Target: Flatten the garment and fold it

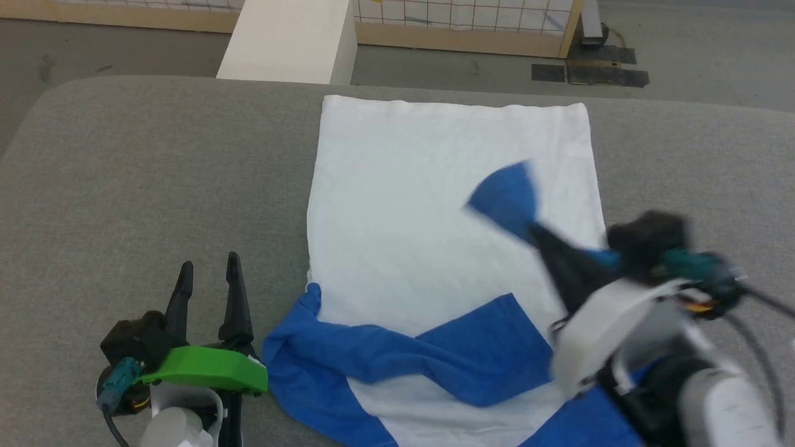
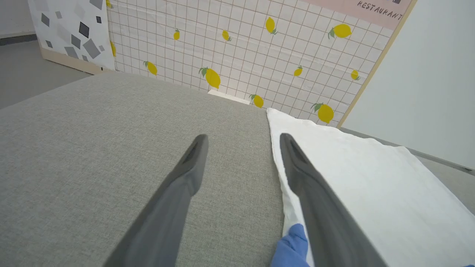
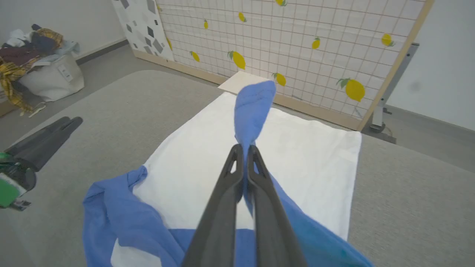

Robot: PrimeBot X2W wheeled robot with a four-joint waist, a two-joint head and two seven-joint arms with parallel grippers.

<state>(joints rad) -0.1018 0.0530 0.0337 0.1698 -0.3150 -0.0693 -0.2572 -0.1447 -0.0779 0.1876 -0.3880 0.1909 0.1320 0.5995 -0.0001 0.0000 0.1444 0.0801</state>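
Right pincer [image 3: 243, 148] pinches the garment [image 3: 304, 163]; panel [image 2: 371, 9] reads "RESTAURANT".

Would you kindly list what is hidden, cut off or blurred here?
Head view: the garment runs off the bottom edge; the right arm covers its near right corner.
Head view: the right gripper and the sleeve end it pinches are motion-blurred.
Left wrist view: a finger of the left gripper and the bottom edge hide most blue fabric.
Right wrist view: the clothes in the bag are too small to tell apart.
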